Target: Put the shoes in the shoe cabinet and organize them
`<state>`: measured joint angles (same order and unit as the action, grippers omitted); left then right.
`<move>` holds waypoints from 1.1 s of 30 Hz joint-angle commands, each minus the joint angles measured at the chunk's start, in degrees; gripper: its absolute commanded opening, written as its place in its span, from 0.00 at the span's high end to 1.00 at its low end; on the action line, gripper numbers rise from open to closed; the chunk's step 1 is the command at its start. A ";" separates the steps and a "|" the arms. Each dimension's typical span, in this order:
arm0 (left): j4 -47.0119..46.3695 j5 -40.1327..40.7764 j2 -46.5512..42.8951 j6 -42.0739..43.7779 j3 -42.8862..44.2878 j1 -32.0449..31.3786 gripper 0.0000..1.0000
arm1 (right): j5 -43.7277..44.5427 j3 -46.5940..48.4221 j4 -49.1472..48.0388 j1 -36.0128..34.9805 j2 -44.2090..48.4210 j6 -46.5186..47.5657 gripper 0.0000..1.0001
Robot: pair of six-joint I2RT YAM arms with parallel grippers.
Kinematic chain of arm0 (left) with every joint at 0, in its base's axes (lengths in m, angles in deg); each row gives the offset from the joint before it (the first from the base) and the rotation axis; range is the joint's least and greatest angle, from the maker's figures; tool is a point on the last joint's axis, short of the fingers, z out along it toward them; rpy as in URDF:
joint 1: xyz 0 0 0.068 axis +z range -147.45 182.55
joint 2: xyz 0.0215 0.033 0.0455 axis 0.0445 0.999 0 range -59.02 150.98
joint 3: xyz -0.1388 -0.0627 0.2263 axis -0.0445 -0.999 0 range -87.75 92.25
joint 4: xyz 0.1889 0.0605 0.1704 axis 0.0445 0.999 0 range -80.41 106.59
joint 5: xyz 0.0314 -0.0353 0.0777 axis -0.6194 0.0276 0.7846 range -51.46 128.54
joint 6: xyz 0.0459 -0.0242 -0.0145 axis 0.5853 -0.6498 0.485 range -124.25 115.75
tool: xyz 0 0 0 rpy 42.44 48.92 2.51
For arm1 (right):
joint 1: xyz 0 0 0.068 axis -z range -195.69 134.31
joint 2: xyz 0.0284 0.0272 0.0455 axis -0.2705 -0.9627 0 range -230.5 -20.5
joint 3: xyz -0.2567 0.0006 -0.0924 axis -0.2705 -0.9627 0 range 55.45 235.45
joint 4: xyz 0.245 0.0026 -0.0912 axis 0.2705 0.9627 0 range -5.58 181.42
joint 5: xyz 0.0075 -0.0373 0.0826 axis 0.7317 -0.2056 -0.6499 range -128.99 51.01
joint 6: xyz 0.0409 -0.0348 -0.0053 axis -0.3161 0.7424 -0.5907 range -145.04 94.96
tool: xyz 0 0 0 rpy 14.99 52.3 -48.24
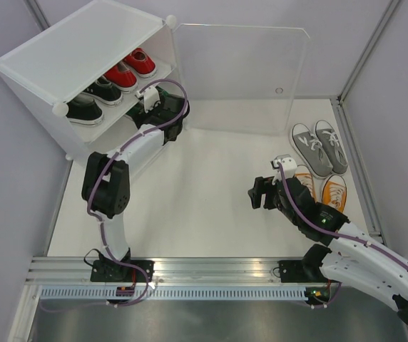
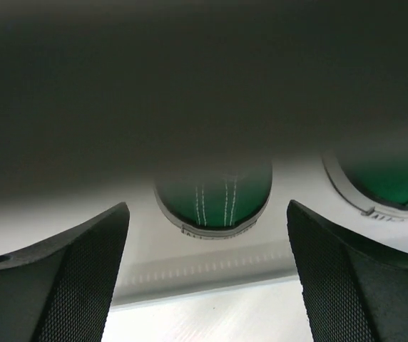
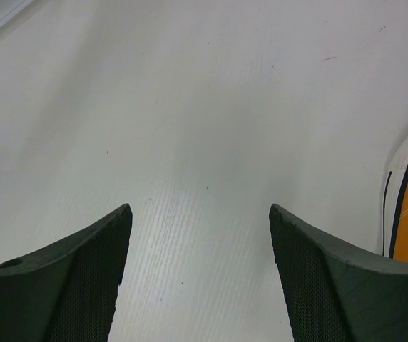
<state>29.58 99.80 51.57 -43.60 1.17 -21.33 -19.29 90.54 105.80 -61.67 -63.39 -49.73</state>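
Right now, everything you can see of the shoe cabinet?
The shoe cabinet is boxy, of white translucent plastic panels joined by round corner connectors, standing at the far left corner of the table. Its clear door is swung wide open. The top visible shelf holds a red pair and a black pair; green shoes sit on a lower one, where the open left claw reaches in.

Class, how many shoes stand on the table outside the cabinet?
4. Two grey shoes side by side at far right; two orange shoes just nearer, partly under the right arm, which may hide more.
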 commanded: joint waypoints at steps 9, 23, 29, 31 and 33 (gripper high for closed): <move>-1.53 -1.39 5.25 -1.87 6.17 2.52 0.30 | -0.72 -0.29 -1.96 -0.17 -0.17 -0.01 0.18; -7.59 -5.44 6.05 4.11 9.51 1.20 0.59 | -0.37 -0.37 -2.05 -0.25 -0.52 -0.01 0.18; -8.73 -6.94 4.65 2.36 8.12 1.20 0.59 | -0.28 -0.37 -2.14 -0.17 -0.61 0.08 0.18; -9.53 -7.81 3.77 2.00 7.41 1.20 0.58 | -0.37 -0.37 -2.05 -0.17 -0.61 0.17 0.18; -10.05 -9.48 2.80 1.21 6.88 1.20 0.49 | -0.37 -0.38 -2.14 -0.25 -0.79 0.08 0.18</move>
<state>27.30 99.93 56.51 -40.83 8.21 -19.82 -19.73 90.39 105.76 -61.67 -64.07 -49.71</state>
